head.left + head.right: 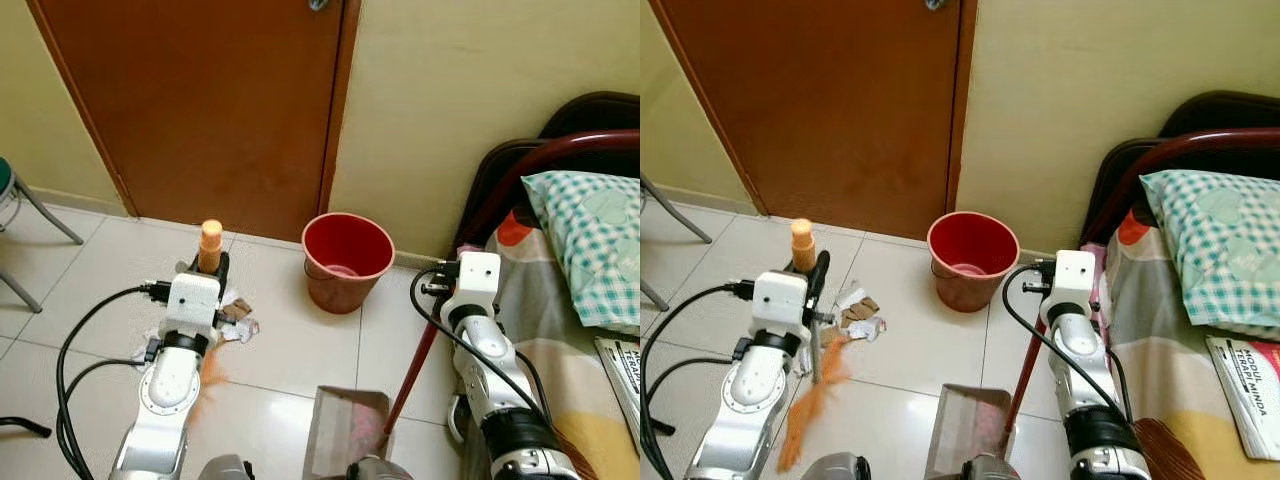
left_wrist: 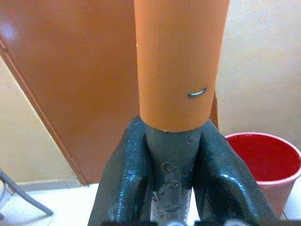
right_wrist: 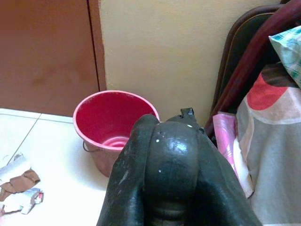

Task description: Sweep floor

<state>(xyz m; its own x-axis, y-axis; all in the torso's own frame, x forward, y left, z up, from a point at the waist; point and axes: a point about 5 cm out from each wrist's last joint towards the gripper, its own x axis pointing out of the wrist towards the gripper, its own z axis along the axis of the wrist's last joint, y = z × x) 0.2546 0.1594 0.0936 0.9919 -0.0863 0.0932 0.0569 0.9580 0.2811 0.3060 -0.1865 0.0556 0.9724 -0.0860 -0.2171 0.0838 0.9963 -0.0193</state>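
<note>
My left gripper [image 1: 212, 268] is shut on a broom's grey pole just below its orange cap [image 2: 181, 61]. The pole stands nearly upright over the white tiles, and the orange bristles [image 1: 812, 400] trail on the floor beside my left arm. Crumpled paper and brown scraps of litter [image 1: 858, 312] lie just past the bristles, toward the red bucket [image 1: 346, 258]. My right gripper [image 3: 171, 136] is shut on the black grip of a dustpan's long red handle [image 1: 410, 375]. The brown dustpan [image 1: 345, 430] rests on the floor between my arms, near my feet.
A brown door [image 1: 200, 100] and yellow wall close off the far side. A bed with a dark red frame and checked pillow [image 1: 590, 240] stands on the right, a booklet [image 1: 625, 370] on it. Chair legs [image 1: 40, 215] are at the left. Black cables [image 1: 70, 340] loop by my left arm.
</note>
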